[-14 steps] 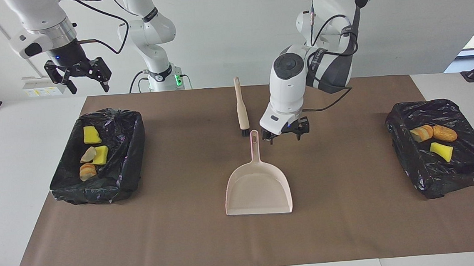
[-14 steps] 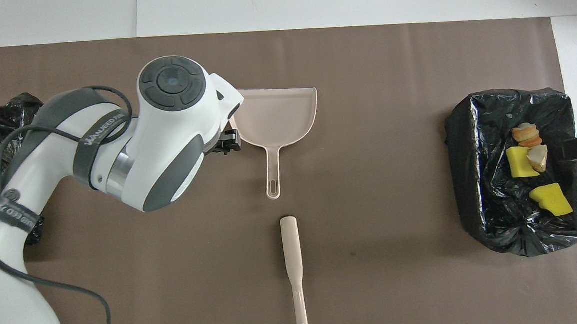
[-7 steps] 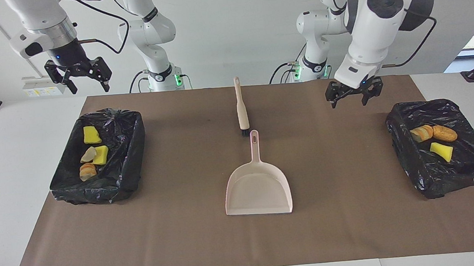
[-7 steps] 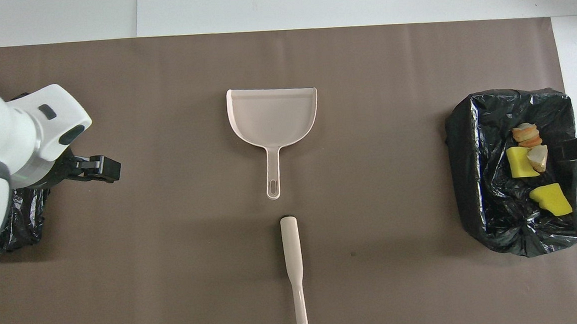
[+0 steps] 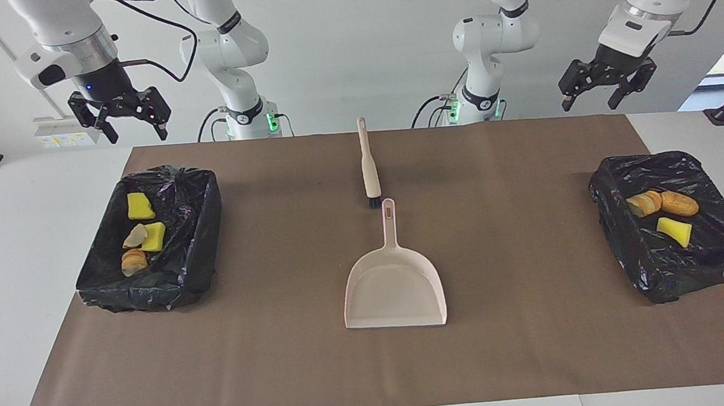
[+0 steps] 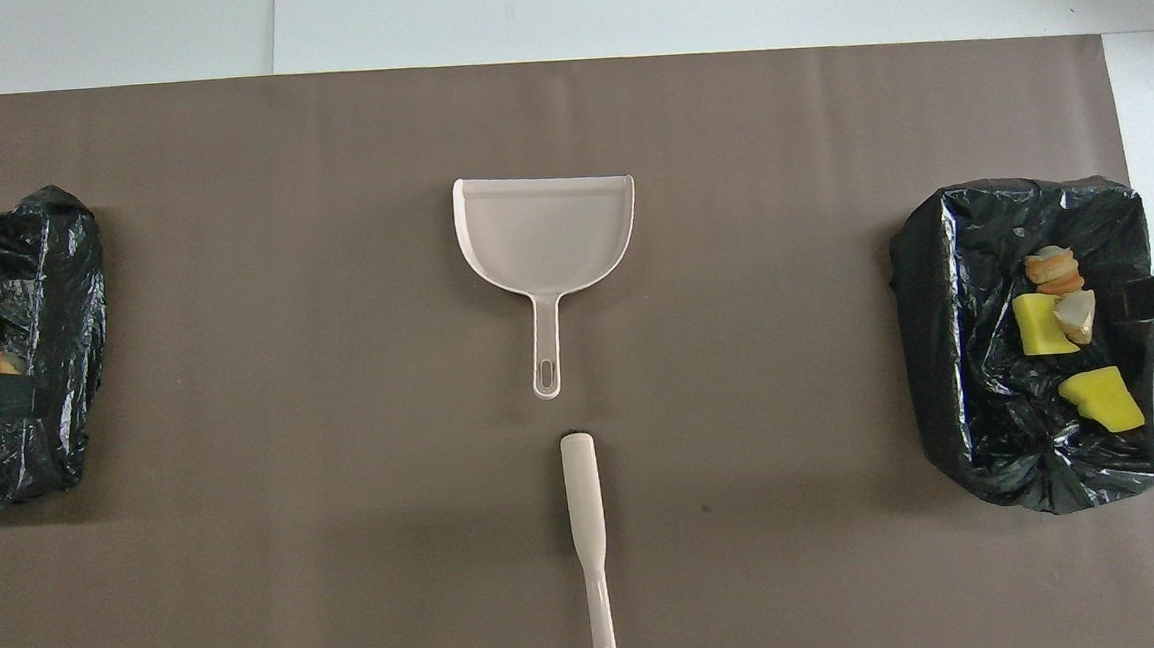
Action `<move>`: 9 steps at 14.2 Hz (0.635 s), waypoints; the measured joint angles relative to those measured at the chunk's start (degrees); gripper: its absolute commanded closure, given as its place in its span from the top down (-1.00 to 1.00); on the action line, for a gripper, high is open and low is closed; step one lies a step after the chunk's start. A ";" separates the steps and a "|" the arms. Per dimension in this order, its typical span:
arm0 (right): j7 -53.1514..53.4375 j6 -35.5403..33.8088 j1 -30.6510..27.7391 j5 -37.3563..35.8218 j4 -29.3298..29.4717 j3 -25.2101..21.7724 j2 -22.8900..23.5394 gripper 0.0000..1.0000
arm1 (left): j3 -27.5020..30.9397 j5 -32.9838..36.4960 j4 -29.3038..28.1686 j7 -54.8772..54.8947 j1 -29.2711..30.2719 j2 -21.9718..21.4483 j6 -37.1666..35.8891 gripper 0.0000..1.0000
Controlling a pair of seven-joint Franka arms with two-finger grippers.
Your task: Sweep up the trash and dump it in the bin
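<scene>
Trash (image 5: 141, 234) in 2 bins | left gripper (image 5: 609, 87), right gripper (image 5: 120, 115): spread wide, empty (fully visible facing only)

A white table (image 5: 31, 207) carries a brown mat (image 5: 525, 344) that covers most of its top. On the mat, a pale pink dustpan (image 5: 394, 287) lies flat in the middle, its handle pointing toward the robots. A brush (image 5: 368, 164) lies just beside the handle's tip, nearer to the robots, bristles toward the dustpan. A bin lined with black plastic (image 5: 181, 266) sits at the right arm's end of the table, and another black-lined bin (image 5: 716, 261) sits at the left arm's end.
</scene>
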 measured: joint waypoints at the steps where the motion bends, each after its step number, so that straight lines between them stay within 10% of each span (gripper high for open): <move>1: 0.00 0.00 0.00 0.00 0.00 0.00 0.00 1.00 | 0.02 -0.02 1.89 0.00 0.00 0.10 -1.44 1.00; 9: 0.00 0.00 0.00 0.00 0.00 0.00 0.00 1.00 | 0.00 -0.02 14.10 0.00 0.00 7.63 -9.07 1.00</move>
